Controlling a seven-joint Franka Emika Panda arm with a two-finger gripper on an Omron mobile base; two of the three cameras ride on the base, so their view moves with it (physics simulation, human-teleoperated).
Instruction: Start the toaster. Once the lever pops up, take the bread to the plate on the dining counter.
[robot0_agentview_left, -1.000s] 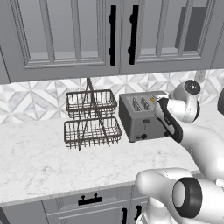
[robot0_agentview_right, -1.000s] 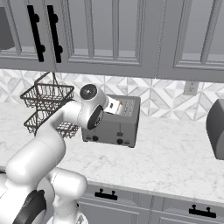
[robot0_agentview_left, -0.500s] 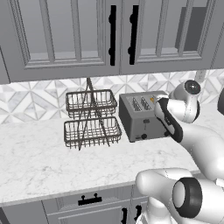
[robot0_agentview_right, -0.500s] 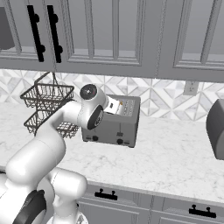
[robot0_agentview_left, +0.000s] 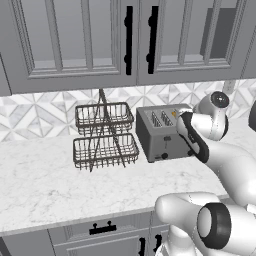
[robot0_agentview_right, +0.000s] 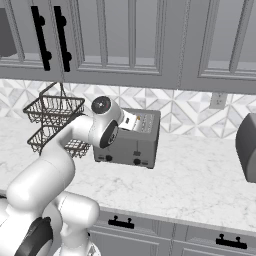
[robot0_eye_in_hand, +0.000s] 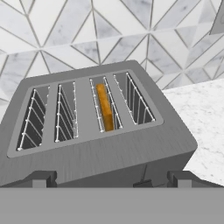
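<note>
The grey toaster (robot0_agentview_left: 161, 136) (robot0_agentview_right: 131, 142) stands on the kitchen counter against the tiled wall. In the hand view I look down on the toaster's top (robot0_eye_in_hand: 92, 131) with its slots. The bread (robot0_eye_in_hand: 105, 107), toasted orange-brown, sits low in the third slot from the left. My gripper (robot0_eye_in_hand: 111, 180) hovers just above the toaster's near top edge, open, its fingertips (robot0_eye_in_hand: 41, 178) wide apart with nothing between them. A small dark tab, probably the lever (robot0_eye_in_hand: 142, 183), sits low on the front face, below that edge. The plate and the dining counter are out of view.
A two-tier wire basket rack (robot0_agentview_left: 105, 135) (robot0_agentview_right: 52, 122) stands left of the toaster. Grey wall cabinets (robot0_agentview_left: 125, 40) hang overhead. A rounded grey appliance (robot0_agentview_right: 247, 147) sits at the far right, below a wall outlet (robot0_agentview_right: 217, 100). White marble counter (robot0_agentview_left: 60, 185) runs in front.
</note>
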